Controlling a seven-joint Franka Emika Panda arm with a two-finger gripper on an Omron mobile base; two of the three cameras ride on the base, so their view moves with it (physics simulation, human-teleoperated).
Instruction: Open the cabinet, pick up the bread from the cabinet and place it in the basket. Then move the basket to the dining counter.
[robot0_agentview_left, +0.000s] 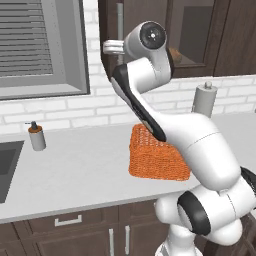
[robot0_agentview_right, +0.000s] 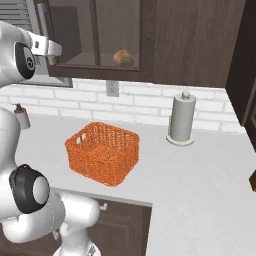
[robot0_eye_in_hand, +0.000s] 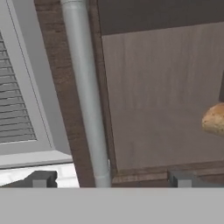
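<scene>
The cabinet (robot0_agentview_right: 150, 40) spans the upper wall, doors closed. In the hand view its silver bar handle (robot0_eye_in_hand: 87, 96) runs from 12 to 6 o'clock, passing between the gripper (robot0_eye_in_hand: 111, 179) fingertips, which stand wide apart, gripping nothing. The basket (robot0_agentview_right: 102, 152) rests on the grey worktop (robot0_agentview_right: 200, 190), at 8 o'clock from the paper towel holder (robot0_agentview_right: 181, 120). The bread (robot0_agentview_right: 123, 58) sits behind the glass, at 12 o'clock above the basket.

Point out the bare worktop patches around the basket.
Free: worktop between soap dispenser and basket; a patch between basket and paper towel holder; the wide stretch right of the holder. Crowded: the worktop's front edge beside the basket, where the arm rises.
</scene>
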